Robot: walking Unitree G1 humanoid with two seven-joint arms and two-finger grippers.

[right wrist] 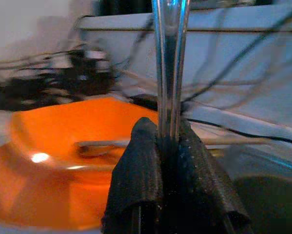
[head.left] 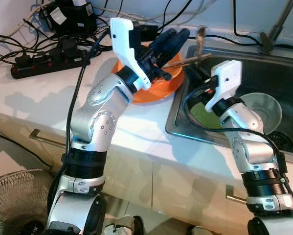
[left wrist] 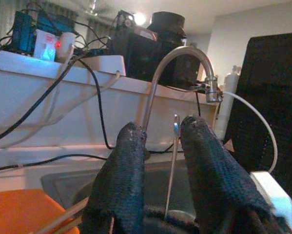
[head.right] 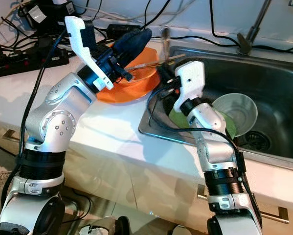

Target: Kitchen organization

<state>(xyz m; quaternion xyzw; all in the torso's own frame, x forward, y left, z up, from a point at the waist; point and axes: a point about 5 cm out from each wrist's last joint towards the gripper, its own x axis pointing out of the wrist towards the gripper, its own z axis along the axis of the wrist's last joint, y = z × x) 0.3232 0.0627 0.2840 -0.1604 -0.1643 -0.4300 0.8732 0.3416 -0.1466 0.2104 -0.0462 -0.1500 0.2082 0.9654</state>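
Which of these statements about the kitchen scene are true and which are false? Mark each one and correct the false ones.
1. The right end effector grips a metal utensil. True.
2. The orange bowl sits inside the sink. False: it stands on the white counter beside the sink.
3. The left end effector is over the orange bowl. True.
4. A clear bowl lies in the sink. True.
5. The power strip lies in the sink. False: it lies on the counter.
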